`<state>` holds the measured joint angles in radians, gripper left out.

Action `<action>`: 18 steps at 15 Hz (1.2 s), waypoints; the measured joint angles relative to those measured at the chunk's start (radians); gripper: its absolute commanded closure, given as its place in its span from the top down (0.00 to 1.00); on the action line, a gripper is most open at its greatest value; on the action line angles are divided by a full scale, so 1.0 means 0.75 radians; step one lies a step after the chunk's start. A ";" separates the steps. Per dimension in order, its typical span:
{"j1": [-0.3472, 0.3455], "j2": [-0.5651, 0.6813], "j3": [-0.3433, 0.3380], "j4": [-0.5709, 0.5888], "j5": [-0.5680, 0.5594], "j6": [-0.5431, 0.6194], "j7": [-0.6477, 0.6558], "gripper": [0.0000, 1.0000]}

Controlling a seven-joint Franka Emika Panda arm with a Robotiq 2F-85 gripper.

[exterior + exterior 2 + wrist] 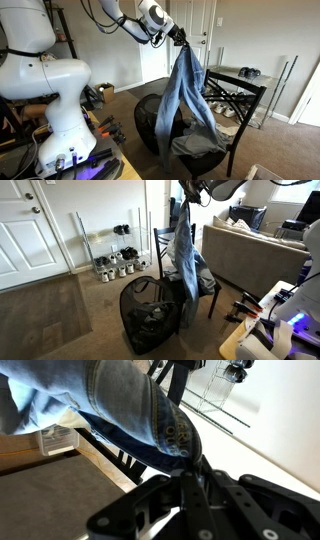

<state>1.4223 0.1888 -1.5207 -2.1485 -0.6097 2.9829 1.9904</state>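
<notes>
A white robot arm reached across a carpeted room, its gripper (181, 38) raised high and clamped tightly shut on a pair of blue jeans (188, 85). The jeans hung straight down from the fingers in both exterior views, well clear of the floor, with their lower end draped against a black chair (206, 284). In the wrist view the gripper (192, 468) pinched a thick fold of the denim (130, 400) near some yellow stitching, and the rest of the cloth filled the upper left of the picture. A black mesh laundry hamper (150, 320) stood on the carpet just beside the chair, in front of the hanging jeans in an exterior view, with some dark cloth inside it. Behind the chair a wire shoe rack (115, 250) against the wall carried several pairs of shoes. A white panelled door (25, 230) stood to one side of the rack, and a beige sofa (245, 250) sat near the chair
</notes>
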 measured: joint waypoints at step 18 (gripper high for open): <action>-0.005 0.001 0.084 -0.005 0.000 0.013 -0.020 0.02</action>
<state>1.4184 0.1895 -1.4574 -2.1525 -0.6097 2.9924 1.9753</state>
